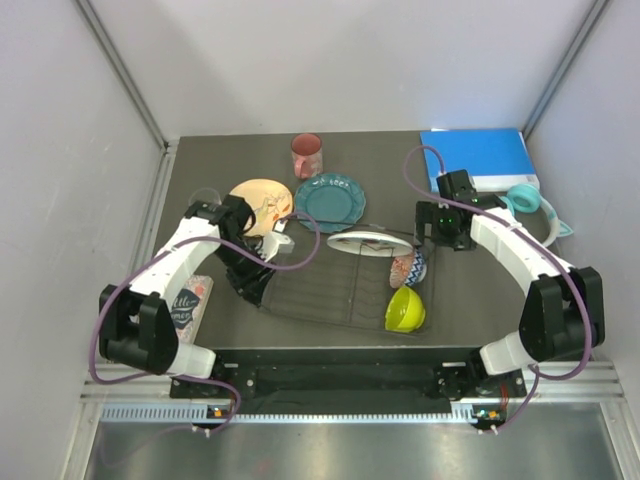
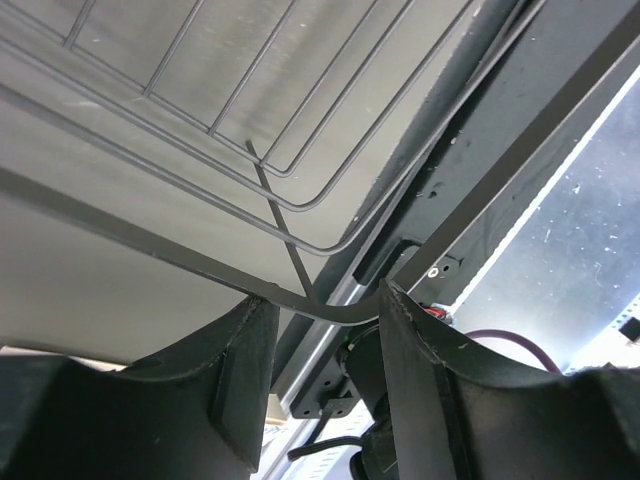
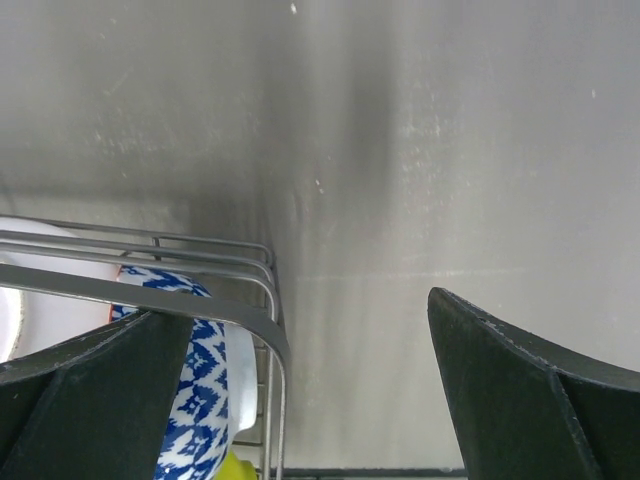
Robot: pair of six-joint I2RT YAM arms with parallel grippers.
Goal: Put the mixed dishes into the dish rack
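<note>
STEP: mid-load; white plate with red marks, patterned bowl, lime-green bowl in dish rack | left gripper spread astride rim wire | right gripper spread, empty, beside rack | NEXT: probably back off rim; take cream-yellow floral plate edgewise.

Just one piece of writing, found in the top view: pale script on a dark patch of a pale flat card lying on the table, left of the dish rack and partly covered by the left arm. Reads roughly "ello" on the upper line. Line beneath partly reads "mon". Nothing legible in either wrist view.
</note>
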